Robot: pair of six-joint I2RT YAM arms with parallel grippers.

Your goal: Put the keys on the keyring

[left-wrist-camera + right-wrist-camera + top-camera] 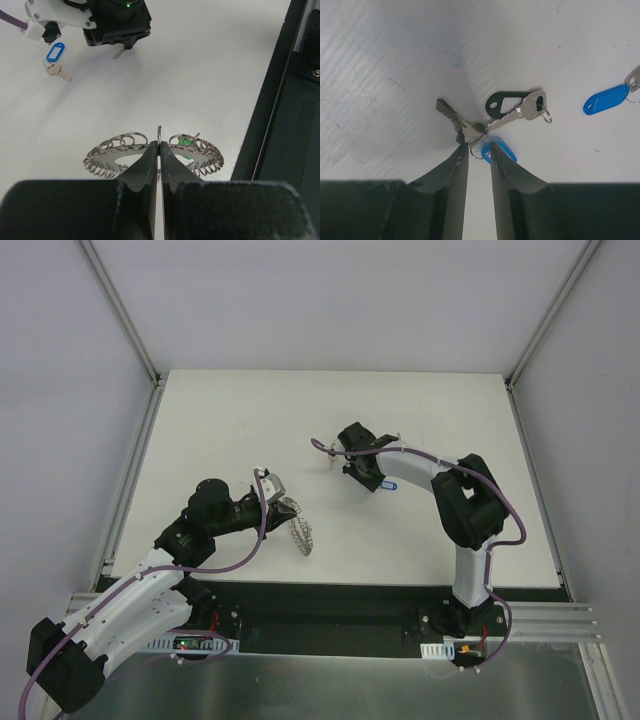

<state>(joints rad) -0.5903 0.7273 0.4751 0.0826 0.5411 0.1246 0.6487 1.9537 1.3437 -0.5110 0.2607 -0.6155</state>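
- The left gripper (159, 145) is at the left of the table (220, 420), its jaws pressed tight on the keyring (200, 152).
- The ring juts out past the fingertips toward the middle of the table, coils fanning to either side and the green spot just right of the grip. No key shows on it. Whether its far edge touches the surface I cannot tell.
- The right gripper (476, 147) is right of centre, well apart from the ring, pointing down at a small cluster of keys.
- Its jaws stand narrowly apart, the tips either side of the head of a silver key (454, 119). That key's blue tag (500, 148) peeps out from behind one finger. Whether the jaws actually pinch the key I cannot tell.
- A dark-tagged key (527, 107) lies just beyond, its tip meeting the first key's head.
- Farther right, another blue-tagged key (605, 99) lies loose, near but apart from the cluster.
- The step in hand looks like picking up the first key; threading is not yet begun.
- The next move calls for a sure pinch on the key that leaves its small loop free. It then needs a lift clear of the dark-tagged neighbour and a carry across to the steady ring, with the loop lined up to the coil's open end.
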